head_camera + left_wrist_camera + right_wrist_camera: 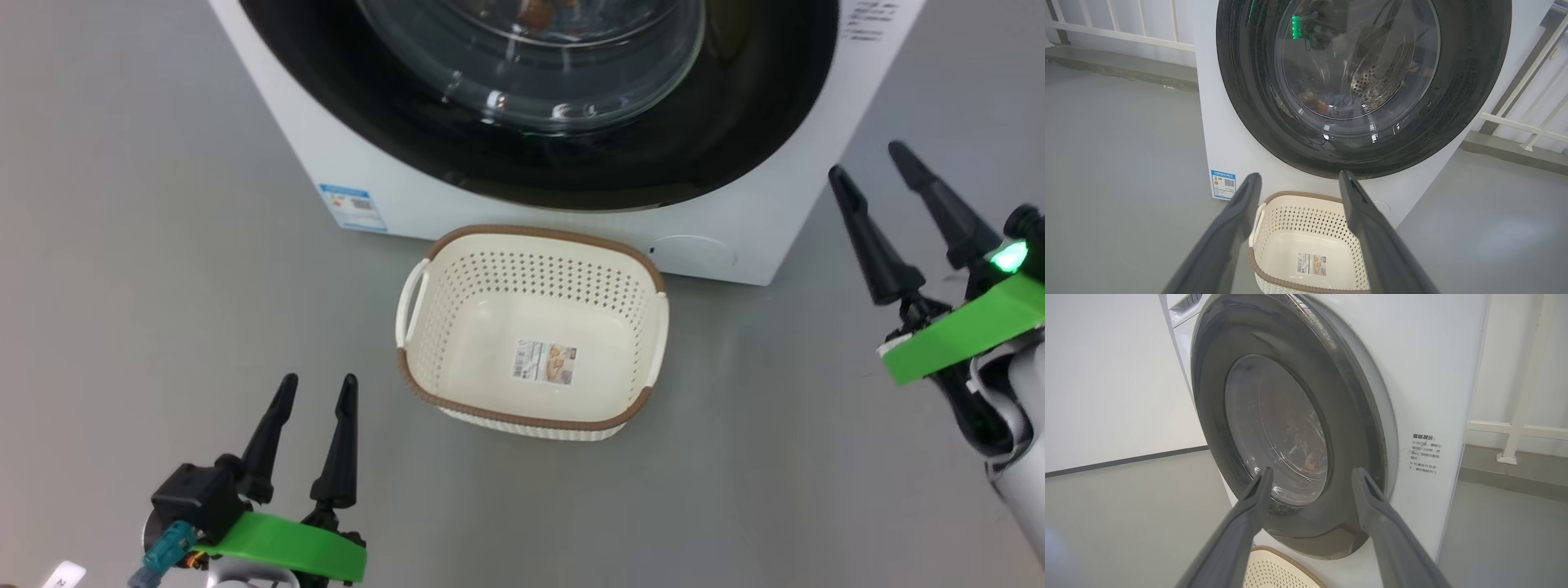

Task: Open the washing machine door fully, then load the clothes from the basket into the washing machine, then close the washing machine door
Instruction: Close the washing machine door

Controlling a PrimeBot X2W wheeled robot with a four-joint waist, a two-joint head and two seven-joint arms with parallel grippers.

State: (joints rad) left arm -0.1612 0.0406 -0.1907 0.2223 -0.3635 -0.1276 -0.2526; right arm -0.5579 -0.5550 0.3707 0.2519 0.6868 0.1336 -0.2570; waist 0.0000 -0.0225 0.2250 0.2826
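Noted left gripper [320, 380] and right gripper [865, 159] both spread wide, holding nothing. Found small cream-white perforated plastic basket [531, 233] empty on grey floor [163, 245], just before big white front-loading washing machine [384, 155]. Saw round black-rimmed glass door [1249, 81] shut; behind glass, probably the blue-and-orange clothes [1331, 107]. Judged all steps done.

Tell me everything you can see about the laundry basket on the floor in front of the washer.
The basket is a cream-white rounded rectangle that looks like plastic. It has perforated walls, a brown woven-look rim and a handle on each short side. It stands upright on the grey floor, close before the washing machine and below its round door; whether it touches the machine I cannot tell. It holds no clothes, just a paper label stuck to its bottom. Nothing grips it.
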